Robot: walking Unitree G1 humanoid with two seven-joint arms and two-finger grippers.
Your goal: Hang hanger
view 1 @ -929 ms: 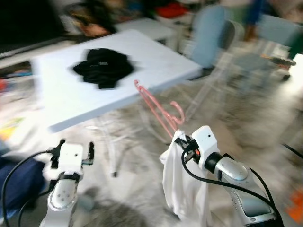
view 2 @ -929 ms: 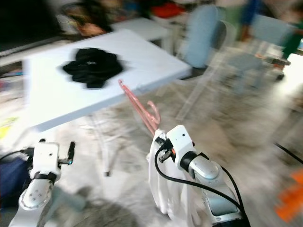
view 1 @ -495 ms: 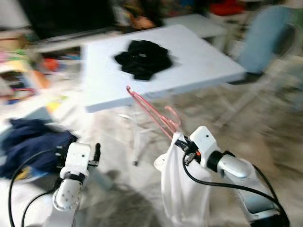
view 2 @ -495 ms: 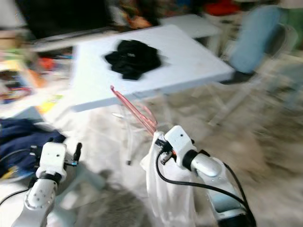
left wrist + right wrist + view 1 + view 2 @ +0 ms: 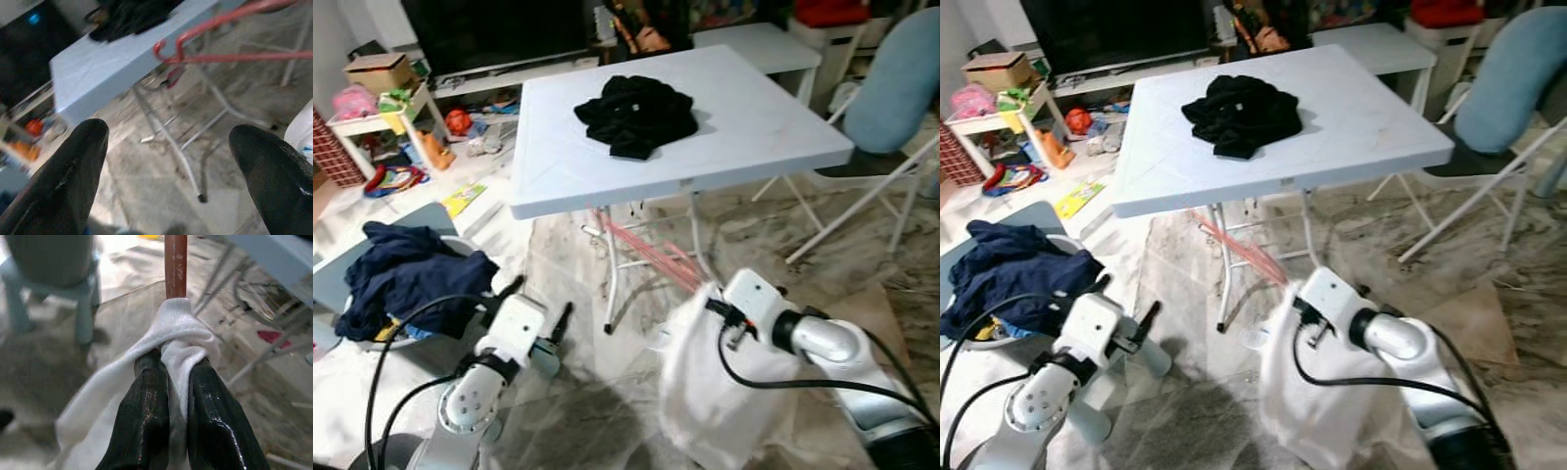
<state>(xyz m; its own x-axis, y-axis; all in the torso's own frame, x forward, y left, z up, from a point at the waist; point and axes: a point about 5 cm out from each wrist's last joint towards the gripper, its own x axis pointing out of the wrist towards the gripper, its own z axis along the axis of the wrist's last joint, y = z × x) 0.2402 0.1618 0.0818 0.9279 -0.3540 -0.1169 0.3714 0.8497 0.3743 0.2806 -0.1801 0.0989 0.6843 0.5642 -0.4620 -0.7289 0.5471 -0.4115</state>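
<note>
Clamping the pink hanger (image 5: 651, 253) through a white shirt (image 5: 715, 392), the right gripper (image 5: 168, 363) holds it low, long axis reaching forward-left under the bench (image 5: 558, 186). Its arm is bent and raised. Nearby, the left gripper (image 5: 168, 161) hovers, fingers wide and empty.

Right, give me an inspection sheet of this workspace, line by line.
Surface: white folding table, ahead of the robot.
Job's things: pink hanger carrying a white garment.
Clutter: black clothing on the table; dark blue clothes heaped on the left; toys by the shelf.
Grippers: right pincer shut on the hanger through the cloth; left pincer open, holding nothing.
Cables: black cables along both arms.
Surroundings: blue folding chair, marbled floor.
</note>
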